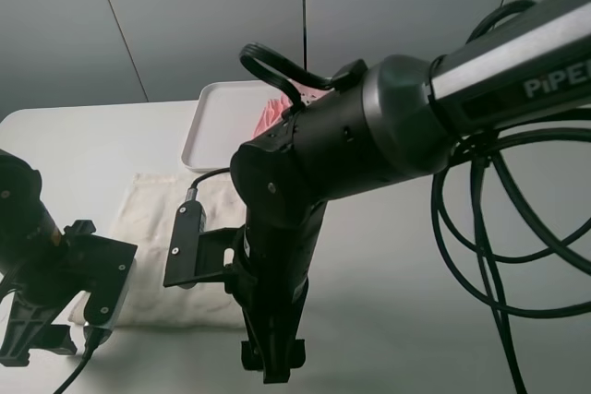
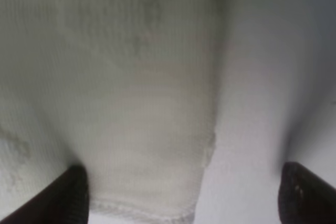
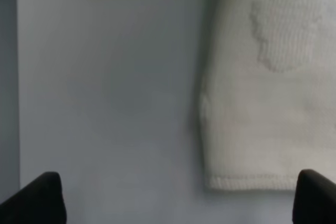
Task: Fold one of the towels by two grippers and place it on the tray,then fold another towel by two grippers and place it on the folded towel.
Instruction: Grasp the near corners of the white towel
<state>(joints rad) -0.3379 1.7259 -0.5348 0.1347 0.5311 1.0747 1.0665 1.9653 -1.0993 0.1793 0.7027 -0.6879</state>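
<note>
Closest, the right arm (image 1: pixel 369 136) looms; right gripper (image 3: pixel 178 198) and left gripper (image 2: pixel 184 192) hang spread wide over the white towel (image 1: pixel 152 219), at its 5 and 7 o'clock corners. Best to pinch both hems evenly, then fold toward 12. At 1 o'clock the pink towel (image 1: pixel 270 115) lies on the tray (image 1: pixel 199 131).

We see soft, even light and faint shadows; both wrist views are blurred, the towel (image 2: pixel 147 129) hazy at its edges.

white table (image 1: pixel 388 302), grey panelled wall (image 1: pixel 203 16)
</note>
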